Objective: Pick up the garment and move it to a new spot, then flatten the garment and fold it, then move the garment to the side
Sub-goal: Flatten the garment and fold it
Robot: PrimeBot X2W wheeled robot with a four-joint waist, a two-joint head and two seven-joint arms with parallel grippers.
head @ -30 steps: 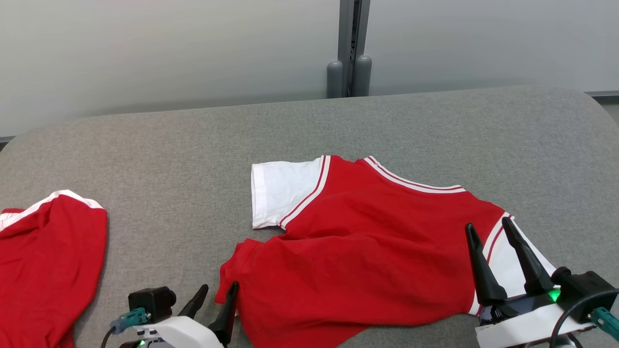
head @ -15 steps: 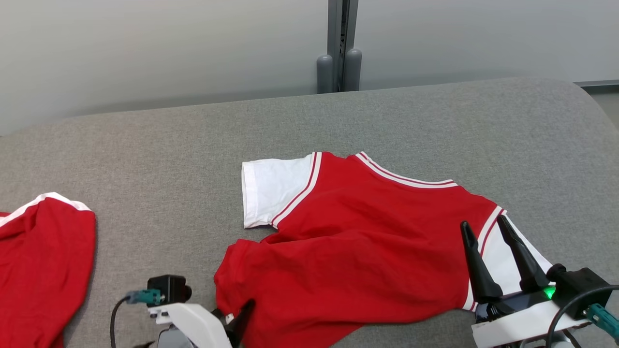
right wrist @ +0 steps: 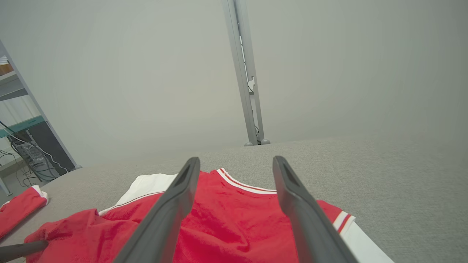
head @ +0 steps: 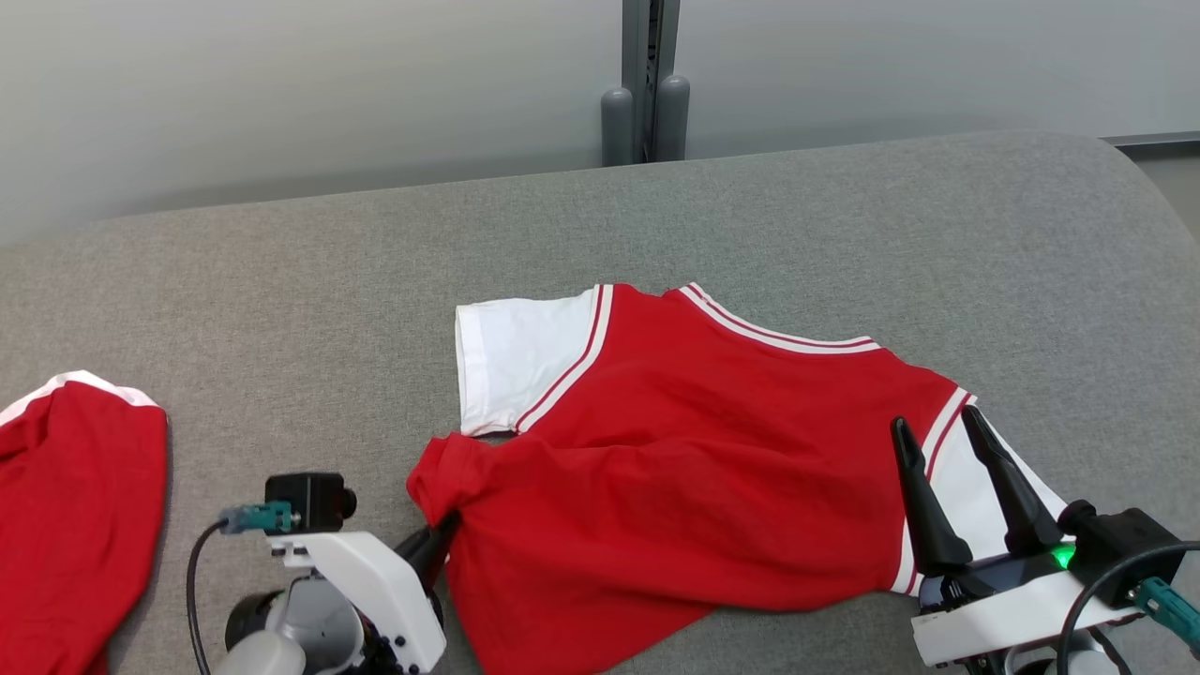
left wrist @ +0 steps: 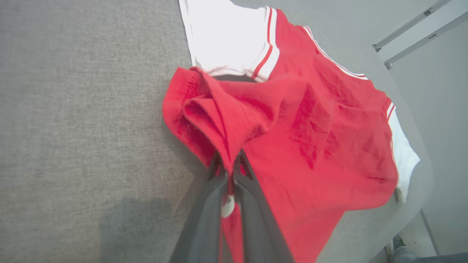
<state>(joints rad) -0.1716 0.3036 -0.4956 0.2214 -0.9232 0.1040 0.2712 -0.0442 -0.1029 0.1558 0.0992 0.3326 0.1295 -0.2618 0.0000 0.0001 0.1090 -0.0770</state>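
Left hand (left wrist: 227,166) is clamped on a bunched lower corner of the garment (head: 694,469); right hand (head: 942,436) hovers over the garment's other end, fingers spread wide, gripping nothing; the garment lies rumpled mid-way across the bench (head: 281,309); by my judgement the flattening is under way, and folding and setting aside remain; count: two hands, one bench, two red garments, counting the second garment (head: 75,506) at the left edge.
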